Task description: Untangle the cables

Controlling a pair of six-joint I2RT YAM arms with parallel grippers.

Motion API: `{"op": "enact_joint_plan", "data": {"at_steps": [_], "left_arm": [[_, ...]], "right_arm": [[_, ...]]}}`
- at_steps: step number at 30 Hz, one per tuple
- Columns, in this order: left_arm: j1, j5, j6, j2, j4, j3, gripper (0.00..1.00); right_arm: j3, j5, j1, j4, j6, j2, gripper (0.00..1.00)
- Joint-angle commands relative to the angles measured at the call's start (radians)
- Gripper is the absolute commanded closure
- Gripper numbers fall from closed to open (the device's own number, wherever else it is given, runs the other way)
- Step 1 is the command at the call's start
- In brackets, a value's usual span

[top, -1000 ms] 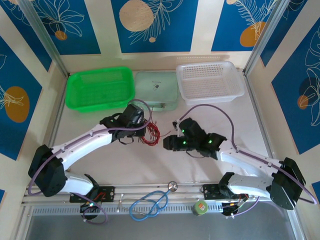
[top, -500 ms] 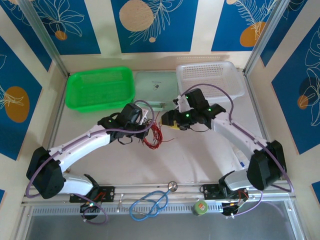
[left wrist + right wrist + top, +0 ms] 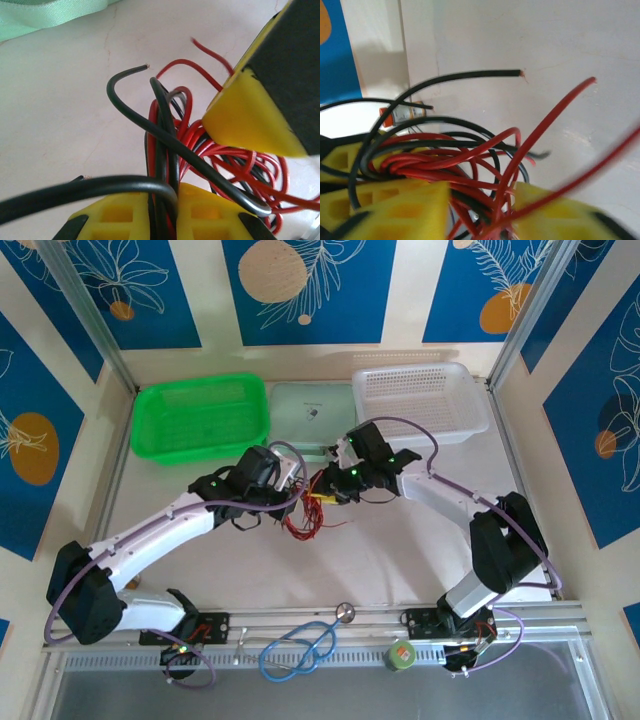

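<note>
The cables (image 3: 303, 518) are a tangle of thin red and black wires held above the white table, in the middle of the top view. My left gripper (image 3: 293, 486) is shut on one end of the bunch; in the left wrist view its yellow fingers (image 3: 120, 217) pinch black and red cables (image 3: 170, 135). My right gripper (image 3: 324, 490) meets the bunch from the right. Its yellow fingers (image 3: 395, 212) stand close on either side of several red and black cables (image 3: 470, 165), closing on them. One of its yellow fingers (image 3: 250, 120) shows just beyond the left jaws.
A green basket (image 3: 200, 418), a pale green pouch (image 3: 313, 416) and a white basket (image 3: 420, 400) line the far edge. A blue stethoscope (image 3: 300, 645) and a small green-topped pot (image 3: 402, 655) lie on the near rail. A small orange-capped cylinder (image 3: 402, 114) lies beyond the wires.
My right arm swung up and left from the table's middle to the bunch, and its jaws are closing round the wires. My left gripper kept its hold and shifted slightly.
</note>
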Motion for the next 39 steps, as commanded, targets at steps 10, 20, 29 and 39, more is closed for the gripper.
{"op": "enact_joint_plan", "data": {"at_steps": [10,20,29,39], "left_arm": [[0.004,-0.146,-0.081,0.000,-0.038,0.030,1.00],[0.010,-0.171,-0.316,0.120,0.058,0.018,1.00],[0.010,-0.063,-0.469,0.116,0.288,-0.106,1.00],[0.010,-0.039,-0.412,0.047,0.364,-0.203,1.00]], "right_arm": [[-0.084,0.315,0.101,-0.059,0.005,-0.193,1.00],[-0.267,0.490,0.247,0.073,0.033,-0.314,1.00],[-0.310,0.596,0.371,0.158,0.008,-0.263,1.00],[-0.152,0.537,0.295,-0.121,-0.071,-0.243,0.57]]}}
